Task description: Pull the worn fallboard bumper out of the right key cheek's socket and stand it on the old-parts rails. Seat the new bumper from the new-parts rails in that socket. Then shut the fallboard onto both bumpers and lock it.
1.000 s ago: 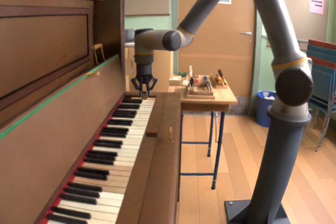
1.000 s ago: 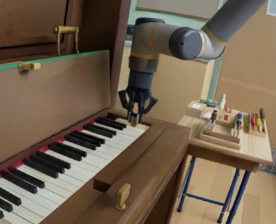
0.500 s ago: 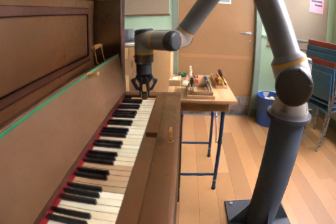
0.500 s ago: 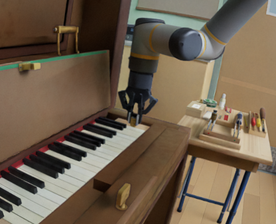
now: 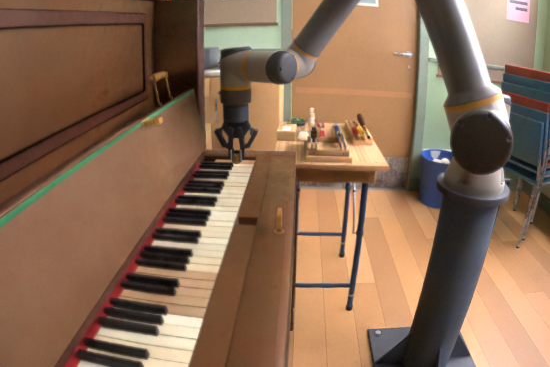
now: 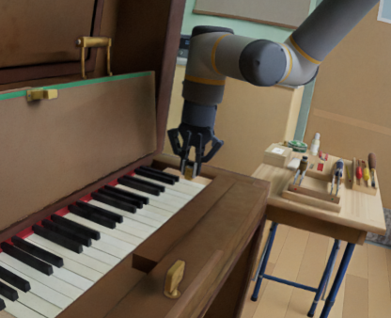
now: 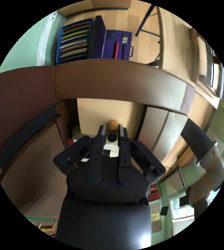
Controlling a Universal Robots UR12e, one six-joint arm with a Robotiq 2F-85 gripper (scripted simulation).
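Observation:
At the far right end of the piano keyboard, the right key cheek (image 5: 227, 156) (image 6: 191, 177) carries the worn bumper (image 5: 235, 157) (image 6: 189, 171) (image 7: 112, 125), a small amber peg, and my gripper (image 5: 236, 154) (image 6: 191, 169) (image 7: 113, 130) reaches straight down over the cheek, closed around that peg. The fallboard (image 5: 100, 195) (image 6: 64, 141) stands open, tilted back behind the keys, with a green strip along its top edge. On the side table two bumpers stand on wooden rails (image 5: 327, 151) (image 6: 313, 194): a dark-topped one (image 5: 314, 136) (image 6: 302, 167) and a blue one (image 5: 340, 135) (image 6: 337, 170).
Behind the cheek rises the piano's dark side wall (image 5: 179, 50) (image 6: 169, 70). A brass lock knob (image 5: 279, 219) (image 6: 174, 279) stands on the key slip rail. The side table (image 5: 332, 155) (image 6: 322, 197) to the right also holds a tool rack, small boxes and a bottle.

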